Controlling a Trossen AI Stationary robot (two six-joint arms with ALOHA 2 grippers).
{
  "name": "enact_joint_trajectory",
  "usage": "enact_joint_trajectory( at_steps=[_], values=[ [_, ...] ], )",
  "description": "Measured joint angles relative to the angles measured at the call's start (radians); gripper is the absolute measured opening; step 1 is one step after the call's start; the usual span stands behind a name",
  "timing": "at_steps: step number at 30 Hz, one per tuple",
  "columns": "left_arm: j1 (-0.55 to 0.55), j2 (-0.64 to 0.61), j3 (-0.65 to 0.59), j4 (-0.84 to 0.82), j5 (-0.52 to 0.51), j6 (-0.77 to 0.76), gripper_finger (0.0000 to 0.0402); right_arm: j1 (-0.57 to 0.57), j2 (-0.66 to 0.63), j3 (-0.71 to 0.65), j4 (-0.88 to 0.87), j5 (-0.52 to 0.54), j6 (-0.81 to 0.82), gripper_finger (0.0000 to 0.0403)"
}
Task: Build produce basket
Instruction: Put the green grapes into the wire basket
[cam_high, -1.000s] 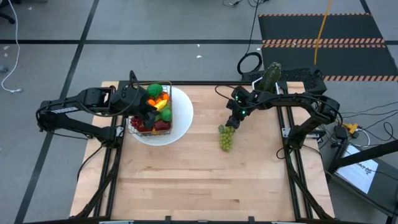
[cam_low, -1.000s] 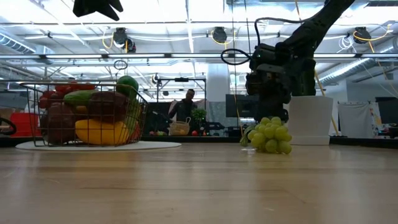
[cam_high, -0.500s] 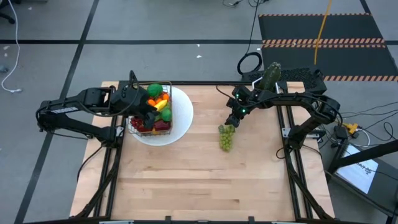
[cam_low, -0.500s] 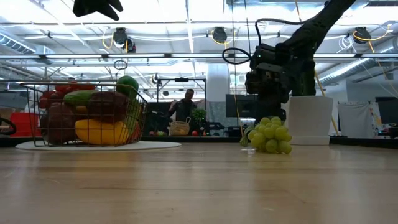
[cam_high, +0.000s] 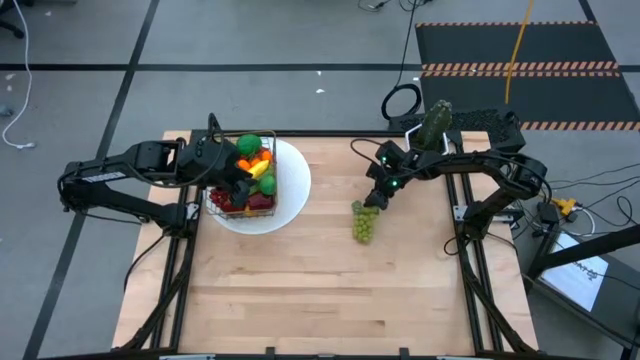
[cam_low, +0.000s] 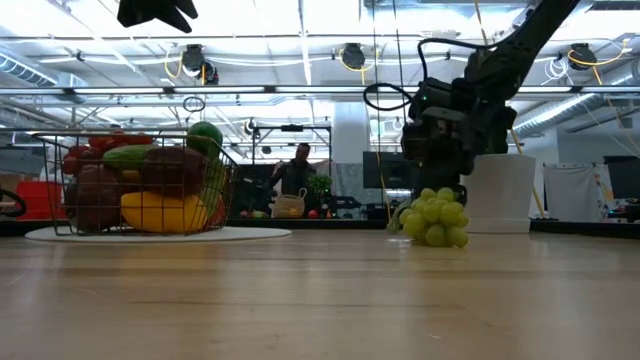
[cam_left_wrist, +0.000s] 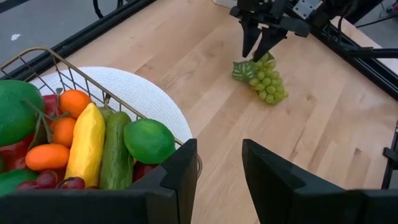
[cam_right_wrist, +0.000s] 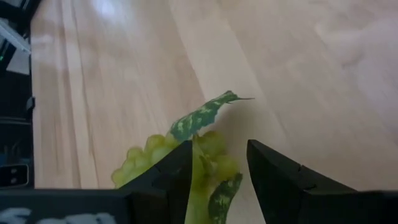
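The wire basket (cam_high: 222, 200) stands on a round white plate (cam_high: 292, 190) at the table's far left. It is filled with produce (cam_left_wrist: 87, 143): a banana, a cucumber, limes and small oranges. My left gripper (cam_left_wrist: 217, 180) hangs open above the basket with nothing between its fingers. A bunch of green grapes (cam_high: 363, 224) lies on its side on the bare wood, right of the plate. My right gripper (cam_left_wrist: 258, 55) is open, low over the bunch's leafy stem end (cam_right_wrist: 205, 115), one finger on either side of it. My right gripper has its fingers (cam_right_wrist: 171, 180) on either side of the grapes' stem end (cam_right_wrist: 198, 155); whether a finger touches it I cannot tell. The fingers slant down from the table's far right. The bunch (cam_low: 435, 220) lies on the table.
A green cactus in a white pot (cam_low: 498, 190) stands at the table's far right edge, just behind my right arm. Bare wood stretches from the grapes to the near edge. A person (cam_low: 297, 170) shows in the room far behind the table.
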Motion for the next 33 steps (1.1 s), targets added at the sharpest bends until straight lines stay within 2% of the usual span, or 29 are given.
enact_joint_trajectory(
  at_steps=[7,13,22,33],
  values=[
    [0.000,0.000,0.000,0.000,0.000,-0.001,0.0127,0.000,0.000,-0.005,0.011,0.014,0.025,0.0146],
    [0.000,0.000,0.000,0.000,0.000,-0.003,0.0127,0.000,0.000,-0.005,0.028,0.021,-0.016,0.0148],
    [0.000,0.000,0.000,0.000,0.000,-0.003,0.0127,-0.015,0.001,-0.005,0.053,0.040,-0.051,0.0196],
    [0.000,0.000,0.000,0.000,0.000,-0.003,0.0127,-0.021,0.001,-0.007,0.022,-0.007,-0.079,0.0174]
  ],
)
